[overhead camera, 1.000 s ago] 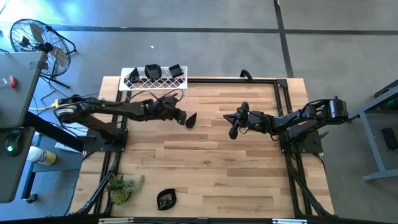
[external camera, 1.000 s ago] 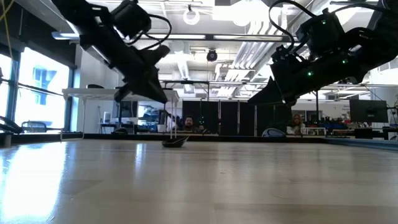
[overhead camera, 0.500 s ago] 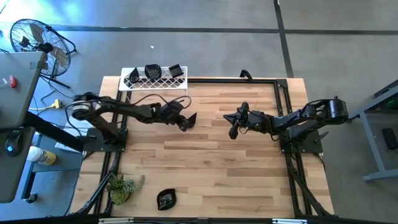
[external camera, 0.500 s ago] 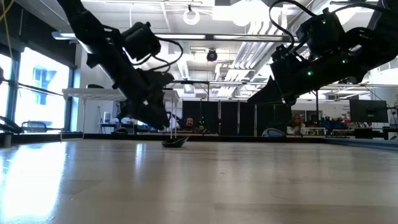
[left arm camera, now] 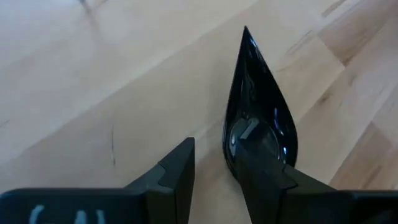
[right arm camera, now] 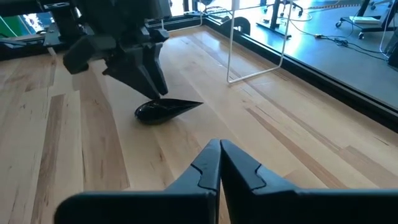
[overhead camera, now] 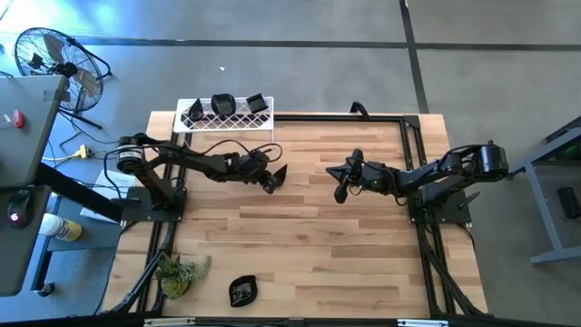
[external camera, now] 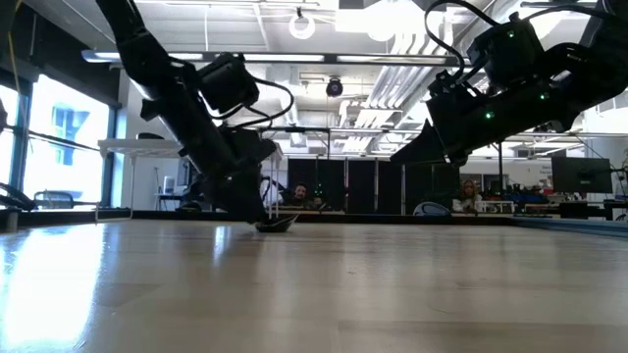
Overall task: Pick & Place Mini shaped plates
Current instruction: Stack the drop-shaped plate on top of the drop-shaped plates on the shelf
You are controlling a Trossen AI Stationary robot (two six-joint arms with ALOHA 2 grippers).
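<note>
Teardrop plate [left arm camera: 258, 115] flat on table, under parted left end effector [left arm camera: 214, 177]; one finger over rim.

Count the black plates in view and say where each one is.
5: three on the white rack, one teardrop plate at the left gripper, one by the table's near edge. Others may be hidden.

Getting even daylight across the wooden table [overhead camera: 309, 227] in the high view; blazing white from ceiling lights [external camera: 392, 20] along the top of the low view, silhouetting both arms; glaring off the near tabletop at lower left; blurring at the bottom of the left wrist view; catching small highlights on the glossy teardrop plate [left arm camera: 258, 106]
</note>
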